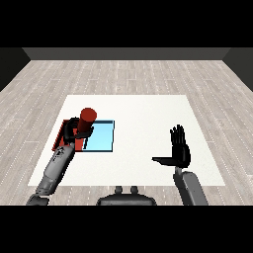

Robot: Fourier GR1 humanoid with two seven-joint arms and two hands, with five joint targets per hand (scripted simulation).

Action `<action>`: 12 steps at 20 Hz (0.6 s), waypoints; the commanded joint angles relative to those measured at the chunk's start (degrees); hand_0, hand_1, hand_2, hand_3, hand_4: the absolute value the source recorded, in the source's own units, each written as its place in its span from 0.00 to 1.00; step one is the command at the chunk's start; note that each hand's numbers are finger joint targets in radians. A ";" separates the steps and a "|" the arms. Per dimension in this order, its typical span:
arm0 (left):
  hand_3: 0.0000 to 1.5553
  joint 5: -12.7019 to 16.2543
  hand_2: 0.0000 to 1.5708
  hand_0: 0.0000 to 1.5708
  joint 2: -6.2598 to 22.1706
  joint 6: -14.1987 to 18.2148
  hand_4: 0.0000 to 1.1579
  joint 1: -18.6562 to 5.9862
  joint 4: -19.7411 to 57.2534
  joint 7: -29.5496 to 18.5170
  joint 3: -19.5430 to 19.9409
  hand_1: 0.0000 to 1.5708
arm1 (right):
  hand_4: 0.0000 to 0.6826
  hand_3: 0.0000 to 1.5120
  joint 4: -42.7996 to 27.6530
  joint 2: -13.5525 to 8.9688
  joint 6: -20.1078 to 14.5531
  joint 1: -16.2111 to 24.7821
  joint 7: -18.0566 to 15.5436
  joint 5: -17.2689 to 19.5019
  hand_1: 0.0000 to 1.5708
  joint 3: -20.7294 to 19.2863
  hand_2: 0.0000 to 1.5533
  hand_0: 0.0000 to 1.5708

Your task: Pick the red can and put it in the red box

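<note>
Curled round the tall red cylindrical can, the left hand holds it near the seam between the flat red tray and the light blue tray, so releasing here might land it in the blue one.

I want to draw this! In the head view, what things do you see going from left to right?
Red tray → left hand curled round the red can → light blue tray → right hand, held open over the white table.

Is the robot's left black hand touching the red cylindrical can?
Touching. In the head view the left black hand has its fingers curled round the red cylindrical can, with no gap showing.
</note>
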 commanded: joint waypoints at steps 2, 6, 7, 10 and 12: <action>0.96 -2.17 0.99 1.00 5.69 -2.35 0.96 -2.73 12.97 5.03 2.22 1.00 | 0.00 0.00 6.16 -1.53 3.42 -3.16 -0.18 -3.65 0.00 -5.01 0.00 0.00; 0.95 -5.37 0.99 1.00 7.35 -3.86 0.91 -7.23 29.13 5.08 2.43 1.00 | 0.00 0.00 8.75 0.11 2.35 -3.12 -2.40 -0.44 0.00 -2.84 0.00 0.00; 0.94 -6.26 0.99 1.00 7.33 -4.00 0.91 -6.22 32.40 4.55 1.93 1.00 | 0.00 0.00 5.33 0.10 2.36 0.70 -2.77 -0.81 0.00 -2.53 0.00 0.00; 0.88 -7.81 0.91 0.96 8.50 -4.93 0.84 -10.33 41.64 8.59 2.01 0.96 | 0.00 0.00 9.68 1.12 4.19 -2.82 -4.71 -2.24 0.00 -3.71 0.00 0.00; 0.43 -9.59 0.54 0.60 9.21 -7.19 0.77 -12.75 47.50 10.11 0.93 0.60 | 0.00 0.00 8.57 0.41 2.16 -4.01 -2.44 -0.94 0.00 -4.01 0.00 0.00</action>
